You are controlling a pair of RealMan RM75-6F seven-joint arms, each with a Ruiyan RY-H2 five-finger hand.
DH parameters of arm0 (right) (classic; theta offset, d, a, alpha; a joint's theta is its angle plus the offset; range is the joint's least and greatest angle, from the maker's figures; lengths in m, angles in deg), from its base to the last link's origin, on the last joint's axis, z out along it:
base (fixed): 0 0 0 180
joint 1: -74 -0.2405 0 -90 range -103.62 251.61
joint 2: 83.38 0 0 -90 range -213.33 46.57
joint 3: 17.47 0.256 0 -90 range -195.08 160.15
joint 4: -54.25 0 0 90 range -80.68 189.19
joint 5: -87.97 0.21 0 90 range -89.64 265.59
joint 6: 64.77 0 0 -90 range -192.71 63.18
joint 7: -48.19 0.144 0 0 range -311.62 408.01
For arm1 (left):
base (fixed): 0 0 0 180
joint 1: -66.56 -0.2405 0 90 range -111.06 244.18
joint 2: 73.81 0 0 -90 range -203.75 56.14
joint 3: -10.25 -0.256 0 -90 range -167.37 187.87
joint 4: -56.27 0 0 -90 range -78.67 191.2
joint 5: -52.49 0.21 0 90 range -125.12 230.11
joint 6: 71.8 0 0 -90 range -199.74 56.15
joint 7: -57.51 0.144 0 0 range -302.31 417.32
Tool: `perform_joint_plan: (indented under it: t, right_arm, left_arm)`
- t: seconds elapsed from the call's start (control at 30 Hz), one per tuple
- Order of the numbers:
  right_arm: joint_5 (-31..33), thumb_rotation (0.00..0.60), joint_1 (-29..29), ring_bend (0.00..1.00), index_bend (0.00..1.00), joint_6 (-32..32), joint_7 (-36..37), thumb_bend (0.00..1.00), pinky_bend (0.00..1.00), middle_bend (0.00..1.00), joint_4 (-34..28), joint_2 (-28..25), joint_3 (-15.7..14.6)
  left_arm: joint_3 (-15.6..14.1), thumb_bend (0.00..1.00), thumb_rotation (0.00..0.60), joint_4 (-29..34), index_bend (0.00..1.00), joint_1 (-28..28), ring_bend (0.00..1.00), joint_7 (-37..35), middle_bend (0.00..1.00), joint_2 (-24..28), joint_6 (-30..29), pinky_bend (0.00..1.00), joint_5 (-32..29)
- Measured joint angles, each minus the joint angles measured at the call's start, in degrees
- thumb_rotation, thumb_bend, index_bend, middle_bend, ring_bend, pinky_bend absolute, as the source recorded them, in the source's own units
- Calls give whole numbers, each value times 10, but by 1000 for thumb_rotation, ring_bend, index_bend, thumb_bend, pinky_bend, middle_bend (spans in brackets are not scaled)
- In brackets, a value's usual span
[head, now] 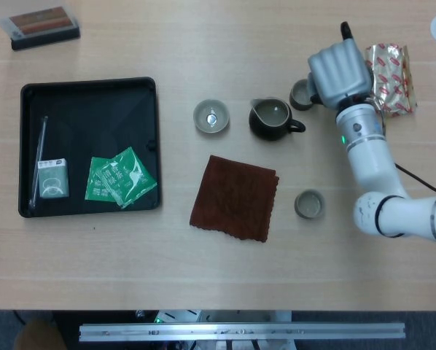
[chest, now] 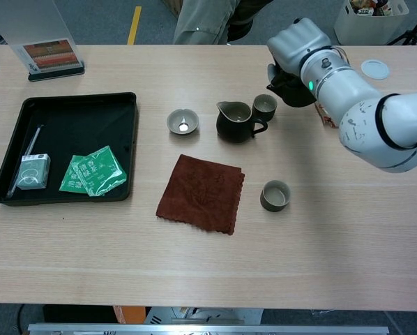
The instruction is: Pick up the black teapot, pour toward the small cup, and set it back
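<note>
My right hand [head: 338, 69] [chest: 300, 43] grips the black teapot [chest: 291, 89] at the back right of the table. In the head view the hand covers the pot, and only its black handle tip [head: 345, 30] sticks out above. The teapot's front sits just right of the small cup [head: 302, 93] [chest: 265, 106], close to it. No stream shows between them. A dark pitcher [head: 271, 119] [chest: 234, 121] stands just left of that cup. My left hand is in neither view.
A second cup [head: 309, 204] stands near my forearm, and a small bowl [head: 211, 117] sits left of the pitcher. A brown cloth [head: 235, 197] lies mid-table. The black tray [head: 87, 84] holds packets at left. A foil packet [head: 391, 76] lies right of my hand.
</note>
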Motion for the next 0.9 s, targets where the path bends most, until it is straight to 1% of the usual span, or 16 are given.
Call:
perform_joint_plan:
  t: [0.3,0.43,0.57,0.67,0.9]
  right_arm:
    - [-21,409,29,862,924,7,73,784,129,868,-19,-15,20]
    - [-26,409,39,862,924,12,98,782,129,865,-44,-33,29]
    - [-32,410,51,860,924,18,128,779,129,861,-89,-66,38]
    - [-39,410,62,849,924,25,146,778,129,859,-128,-94,39]
    - [-55,409,90,835,924,49,192,776,129,851,-201,-152,21]
  left_arm:
    - [0,217,600,3,21,2,0,1,0,2,3,0,2]
    - [0,217,600,5,21,3,0,3,0,4,4,0,3]
    - [0,217,600,6,21,5,0,4,0,5,5,0,3]
    - [1,218,600,8,21,6,0,5,0,5,7,0,4]
    - [1,218,600,12,21,12,0,11,0,5,11,0,9]
